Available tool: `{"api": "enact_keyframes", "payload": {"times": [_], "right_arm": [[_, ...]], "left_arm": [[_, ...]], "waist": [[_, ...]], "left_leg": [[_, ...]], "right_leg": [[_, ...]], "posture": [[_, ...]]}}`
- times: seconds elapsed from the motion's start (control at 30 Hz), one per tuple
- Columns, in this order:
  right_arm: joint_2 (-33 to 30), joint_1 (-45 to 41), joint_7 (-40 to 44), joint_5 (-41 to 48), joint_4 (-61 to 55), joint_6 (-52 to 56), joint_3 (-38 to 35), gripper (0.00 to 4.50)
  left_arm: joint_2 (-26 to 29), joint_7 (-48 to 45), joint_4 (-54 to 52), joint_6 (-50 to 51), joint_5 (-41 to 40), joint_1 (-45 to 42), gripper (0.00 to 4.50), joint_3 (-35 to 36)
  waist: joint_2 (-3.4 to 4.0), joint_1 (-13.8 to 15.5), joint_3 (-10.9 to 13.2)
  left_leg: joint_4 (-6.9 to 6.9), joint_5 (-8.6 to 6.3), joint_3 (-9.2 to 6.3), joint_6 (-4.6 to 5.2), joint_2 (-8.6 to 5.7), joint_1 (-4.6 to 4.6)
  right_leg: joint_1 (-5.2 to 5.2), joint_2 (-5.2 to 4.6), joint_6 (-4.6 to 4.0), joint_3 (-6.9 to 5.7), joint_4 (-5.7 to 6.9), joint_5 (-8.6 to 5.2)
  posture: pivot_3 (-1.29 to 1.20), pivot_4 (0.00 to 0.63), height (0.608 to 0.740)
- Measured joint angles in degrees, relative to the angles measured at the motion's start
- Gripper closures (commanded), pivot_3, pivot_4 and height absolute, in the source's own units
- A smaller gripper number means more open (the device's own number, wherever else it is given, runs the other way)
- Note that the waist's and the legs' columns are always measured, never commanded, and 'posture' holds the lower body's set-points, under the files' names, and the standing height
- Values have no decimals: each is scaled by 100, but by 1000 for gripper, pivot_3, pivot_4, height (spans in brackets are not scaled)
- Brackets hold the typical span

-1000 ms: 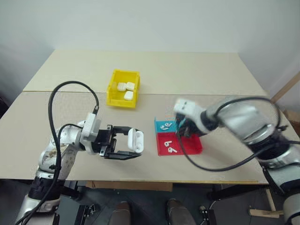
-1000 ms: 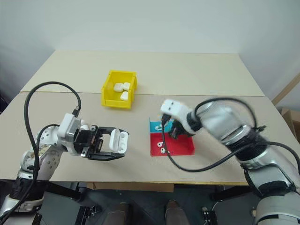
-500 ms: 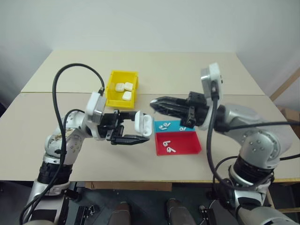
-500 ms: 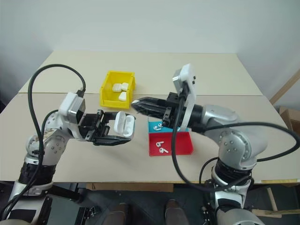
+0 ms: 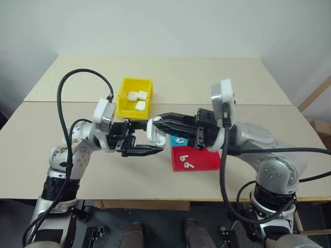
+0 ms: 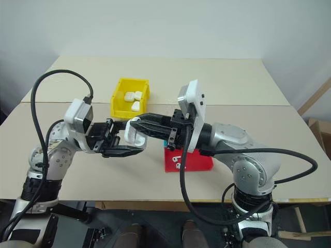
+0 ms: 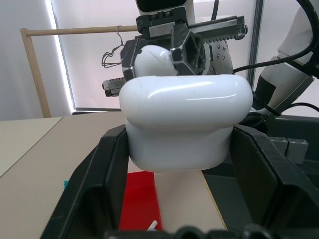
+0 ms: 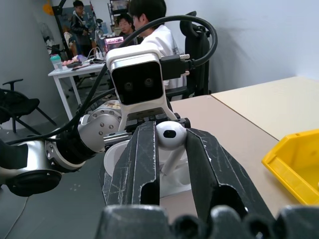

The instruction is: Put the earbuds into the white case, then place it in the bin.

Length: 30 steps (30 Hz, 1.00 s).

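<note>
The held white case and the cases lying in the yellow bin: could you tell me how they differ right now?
The held white case is clamped in the left gripper above the table, while the other cases lie loose in the bin. The held one meets the right gripper, which brings an earbud to it; the binned ones are left alone. All are glossy, white and rounded.
</note>
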Motion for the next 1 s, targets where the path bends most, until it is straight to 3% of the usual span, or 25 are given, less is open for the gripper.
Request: {"api": "enact_keyframes", "payload": {"times": [1.0], "right_arm": [[-869,412,15,-336,96,-1636,882,3868]], "left_arm": [[41,-234,49,279,-15,6,1738,-9]], "waist": [[-1,9,0]], "left_leg": [[0,0,0,0,0,-2]], "right_leg": [[0,0,0,0,-4,0]], "posture": [[0,150,740]]}}
